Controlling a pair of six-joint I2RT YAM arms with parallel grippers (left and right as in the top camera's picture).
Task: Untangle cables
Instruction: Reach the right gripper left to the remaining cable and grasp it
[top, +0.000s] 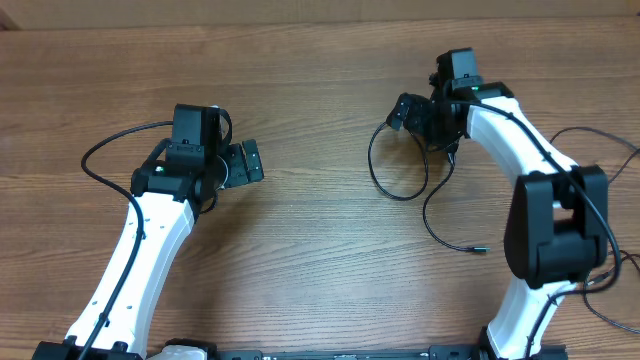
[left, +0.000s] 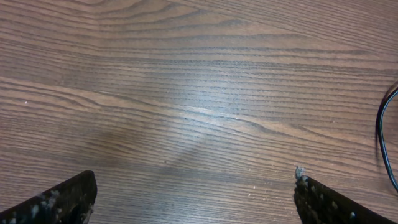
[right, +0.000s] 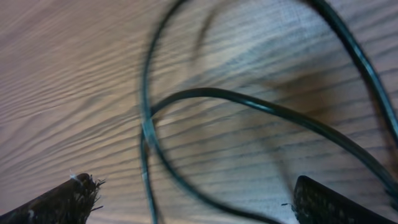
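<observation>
The cables (top: 392, 178) are thin black cords on the wooden table at right centre. One makes a loop, and another strand trails down to a small plug end (top: 476, 249). My right gripper (top: 410, 114) hovers open at the top of that loop. In the right wrist view the cords (right: 249, 102) cross, blurred, just ahead of the right gripper (right: 196, 202), with nothing pinched between its fingers (right: 326, 202). My left gripper (top: 250, 162) stands open over bare wood, well left of the cords. In the left wrist view the left gripper (left: 196, 199) is empty, and one cord (left: 384, 134) curves at the right edge.
Thicker black arm wires loop beside the right arm's base (top: 610, 285) and off the left arm (top: 105, 148). The table's far edge (top: 300, 22) runs along the top of the overhead view. Bare wood (top: 320, 230) lies between the two arms.
</observation>
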